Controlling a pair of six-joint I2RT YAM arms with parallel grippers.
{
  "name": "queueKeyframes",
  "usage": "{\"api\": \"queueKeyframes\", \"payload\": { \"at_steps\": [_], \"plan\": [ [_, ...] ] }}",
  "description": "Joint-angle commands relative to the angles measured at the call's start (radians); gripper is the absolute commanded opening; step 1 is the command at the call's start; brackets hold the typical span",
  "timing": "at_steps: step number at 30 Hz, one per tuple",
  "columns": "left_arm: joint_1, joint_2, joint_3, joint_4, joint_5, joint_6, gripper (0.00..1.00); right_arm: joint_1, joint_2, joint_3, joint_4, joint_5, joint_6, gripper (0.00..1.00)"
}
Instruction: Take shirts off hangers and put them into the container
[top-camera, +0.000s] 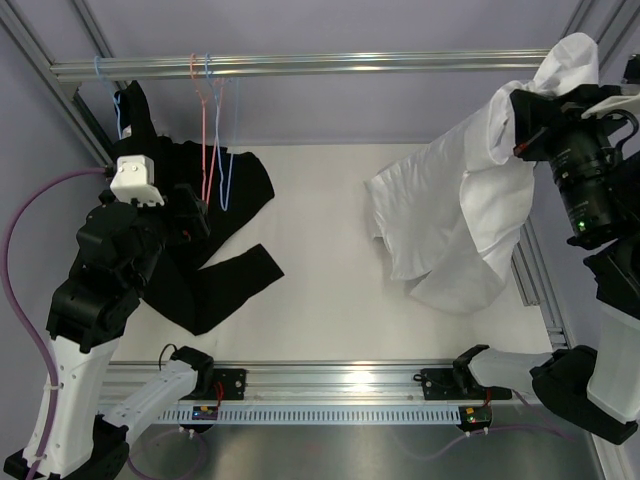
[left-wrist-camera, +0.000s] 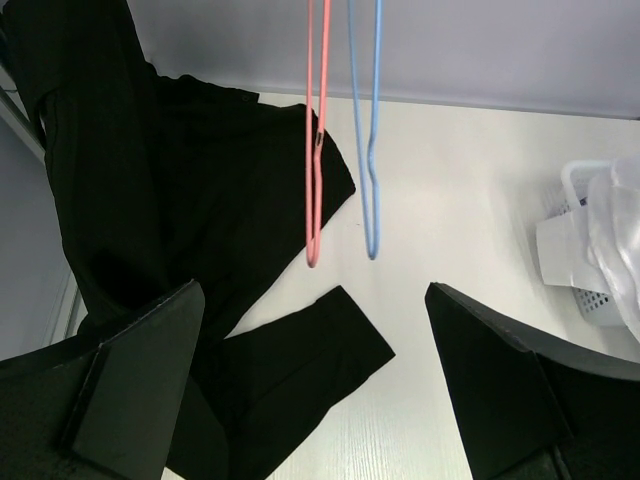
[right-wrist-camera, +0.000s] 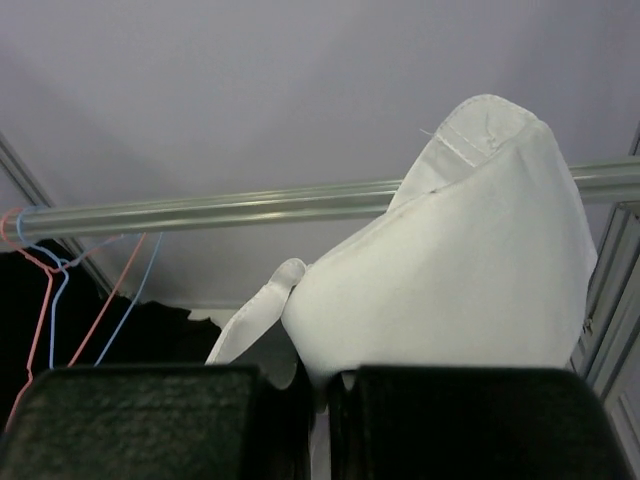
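White table (top-camera: 320, 260): black shirt (top-camera: 225, 285) sprawls left, partly hidden under my left arm (top-camera: 100, 270); left end effector (left-wrist-camera: 312, 290) gapes wide above it. Right end effector (right-wrist-camera: 320, 385) pinches the white shirt (right-wrist-camera: 450, 270), held high. Container (left-wrist-camera: 595, 300) cut off, barely visible.

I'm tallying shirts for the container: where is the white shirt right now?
In the top view, on the right side, the white shirt hangs from the shut right pincer near the right end of the rail. Its lower part is draped on the table.
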Motion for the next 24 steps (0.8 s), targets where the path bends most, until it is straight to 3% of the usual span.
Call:
{"api": "queueKeyframes", "payload": {
  "at_steps": [1, 10, 14, 17, 24],
  "plan": [
    [0.003, 0.003, 0.01, 0.052, 0.0, 0.011, 0.99, -0.007, -0.04, -0.002, 0.17, 0.042, -0.069, 0.0],
    [0.003, 0.001, 0.006, 0.052, 0.027, -0.002, 0.99, -0.007, -0.067, -0.171, 0.32, 0.291, -0.199, 0.0],
    [0.003, -0.007, -0.023, 0.053, 0.03, -0.005, 0.99, -0.012, -0.112, -0.442, 0.427, 0.336, -0.215, 0.0],
    [0.003, -0.008, -0.042, 0.053, 0.043, -0.013, 0.99, -0.058, -0.112, -0.595, 0.438, 0.314, -0.151, 0.0],
    [0.003, -0.019, -0.069, 0.035, 0.058, -0.021, 0.99, -0.228, -0.049, -0.893, 0.444, 0.1, 0.136, 0.0]
  ]
}}
